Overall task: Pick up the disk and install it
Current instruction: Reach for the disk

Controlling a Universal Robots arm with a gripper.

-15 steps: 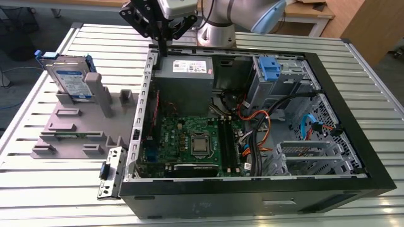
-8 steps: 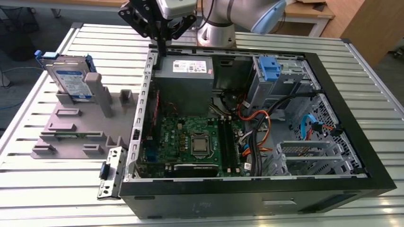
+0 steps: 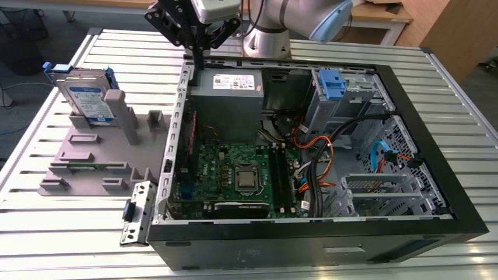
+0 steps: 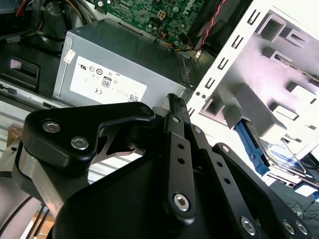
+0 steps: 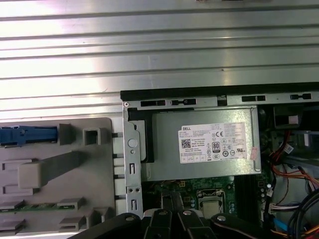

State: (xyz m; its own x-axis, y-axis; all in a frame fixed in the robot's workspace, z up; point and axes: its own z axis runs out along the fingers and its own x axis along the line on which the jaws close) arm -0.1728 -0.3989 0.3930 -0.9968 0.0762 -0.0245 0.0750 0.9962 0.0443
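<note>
The disk [image 3: 87, 96] stands on edge in a slot of the grey fixture [image 3: 86, 146], at the exterior view's left on the bench [image 3: 46, 233]. Its label faces the camera and its blue carrier frame shows along the top and side. Nothing touches it. In the first wrist view its blue top edge [image 5: 27, 135] shows at the fixture's far end.

Beside the fixture lies the open computer case [image 3: 412, 116], with the grey power-supply box [image 3: 233, 81] in its rear corner. The gripper [image 3: 197, 61] hangs above the case wall next to that box, well apart from the disk. Its fingers appear drawn together with nothing between them; in the second wrist view the linkages meet at one narrow tip [image 4: 174, 99].

I judge that the pick-up step has barely started and the approach to the disk is not yet made. Taking the disk would call for the arm to cross over the fixture, spread the fingers wider than the drive is thick, and come down squarely on its upper edge so the frame is not knocked in its slot.
</note>
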